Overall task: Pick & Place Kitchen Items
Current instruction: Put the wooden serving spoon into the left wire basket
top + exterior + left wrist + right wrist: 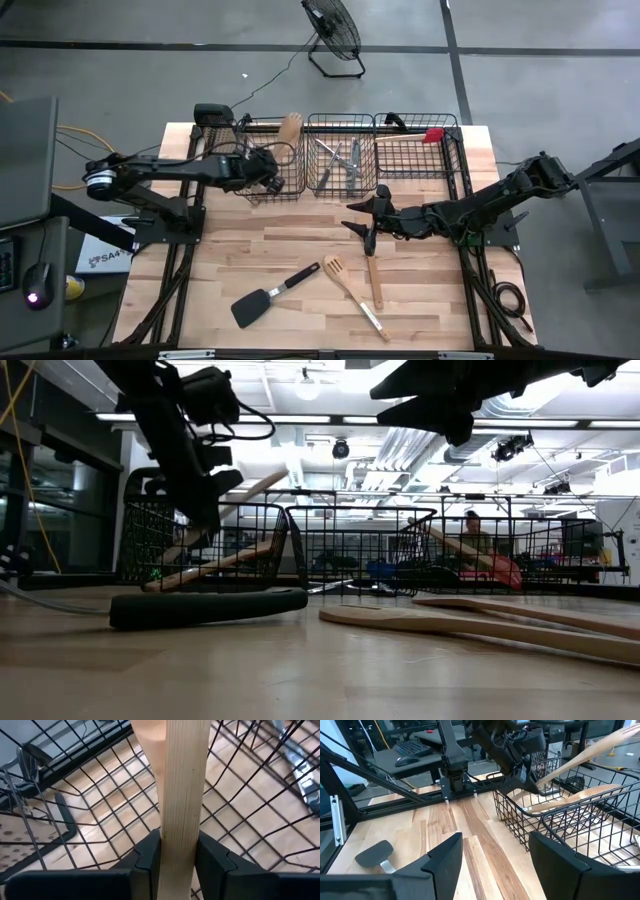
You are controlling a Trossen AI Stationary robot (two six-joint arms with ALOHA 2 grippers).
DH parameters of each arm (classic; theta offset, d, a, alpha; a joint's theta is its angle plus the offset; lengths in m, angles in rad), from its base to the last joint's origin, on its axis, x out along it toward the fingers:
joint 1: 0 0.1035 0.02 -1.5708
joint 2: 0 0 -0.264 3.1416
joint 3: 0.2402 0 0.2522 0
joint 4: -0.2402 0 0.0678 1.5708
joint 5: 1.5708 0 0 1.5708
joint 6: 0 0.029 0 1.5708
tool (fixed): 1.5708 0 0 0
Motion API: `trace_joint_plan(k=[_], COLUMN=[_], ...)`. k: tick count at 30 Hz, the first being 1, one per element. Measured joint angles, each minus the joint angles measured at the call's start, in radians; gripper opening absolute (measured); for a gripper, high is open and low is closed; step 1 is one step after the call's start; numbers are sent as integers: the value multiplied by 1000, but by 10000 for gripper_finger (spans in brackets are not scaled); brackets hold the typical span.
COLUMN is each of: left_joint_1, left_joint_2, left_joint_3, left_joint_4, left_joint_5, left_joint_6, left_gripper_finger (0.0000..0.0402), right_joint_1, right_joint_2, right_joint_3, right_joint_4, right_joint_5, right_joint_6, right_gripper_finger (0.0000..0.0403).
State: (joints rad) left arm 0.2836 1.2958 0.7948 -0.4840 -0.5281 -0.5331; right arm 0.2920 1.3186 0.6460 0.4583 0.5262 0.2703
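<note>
My left gripper reaches into the left black wire basket and is shut on a pale wooden utensil. Its head sticks out over the basket's far rim. A second wooden utensil lies inside that basket. My right gripper hovers open above the middle of the table with nothing between its fingers. Near the front edge lie a black turner, a wooden slotted turner and a wooden spoon. My left gripper pinches the wooden utensil's flat handle between its two fingers, which press on its narrow edges. The fingers slant down into the basket from the table's left. The handle rises beyond them toward the far rim, head uppermost. Its lower end is hidden by the gripper.
The middle basket holds silver cutlery. The right basket holds a red-headed spatula. The three baskets stand in a row along the far edge. Bare wood lies between the baskets and the loose utensils. A floor fan stands beyond the table.
</note>
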Motion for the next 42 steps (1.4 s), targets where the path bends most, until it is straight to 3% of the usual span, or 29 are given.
trace_joint_plan(k=[7,22,42], left_joint_1=[4,61,71], left_joint_2=[11,11,11], left_joint_3=[0,-12,-14], left_joint_4=[-27,-35,-53], left_joint_5=[7,126,175], left_joint_6=[-29,-60,-100], left_gripper_finger=[85,85,85], right_joint_1=[0,0,0], right_joint_2=[0,0,0], right_joint_3=[0,0,0], right_joint_4=[0,-1,-1], right_joint_5=[0,0,22], right_joint_6=[0,21,21], right_gripper_finger=[220,220,220])
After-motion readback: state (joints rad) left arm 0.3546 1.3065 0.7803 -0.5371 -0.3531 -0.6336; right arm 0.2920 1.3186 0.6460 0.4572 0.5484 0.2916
